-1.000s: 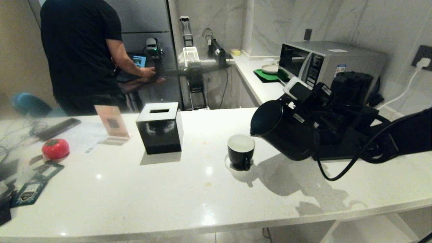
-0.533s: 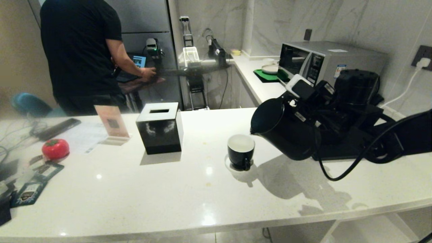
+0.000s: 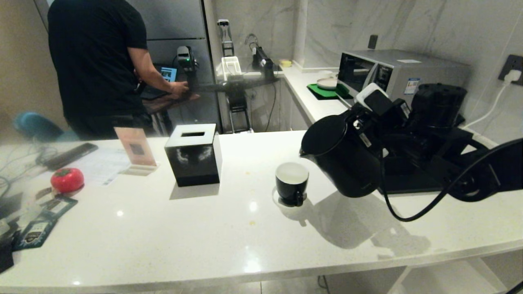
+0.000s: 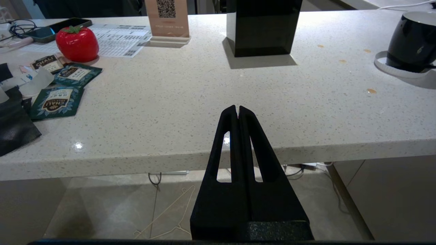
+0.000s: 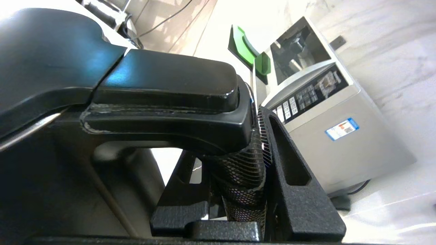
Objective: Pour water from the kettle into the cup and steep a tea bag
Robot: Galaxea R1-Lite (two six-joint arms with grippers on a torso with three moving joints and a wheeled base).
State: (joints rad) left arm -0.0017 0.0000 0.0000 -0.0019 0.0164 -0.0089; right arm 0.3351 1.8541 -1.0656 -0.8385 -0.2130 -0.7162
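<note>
White counter (image 3: 229, 245) w/ cup (image 3: 291, 183), tissue box (image 3: 193, 154), tea packets (image 3: 36, 228).

The kettle (image 3: 347, 161) is matte black. Beside it the cup (image 3: 291, 183) is glossy black with a white inside. The desk (image 3: 204, 228) is white with fine speckles. Left of the cup stand a black tissue box (image 3: 193, 155) and a red tomato-shaped thing (image 3: 67, 179), by dark teal printed packets (image 4: 58, 102).

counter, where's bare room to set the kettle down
Bare counter runs along the near edge in front of the tissue box and the cup, and between those two. The left end is crowded with tea packets, a red tomato-shaped thing and papers. The kettle hangs right of the cup.
</note>
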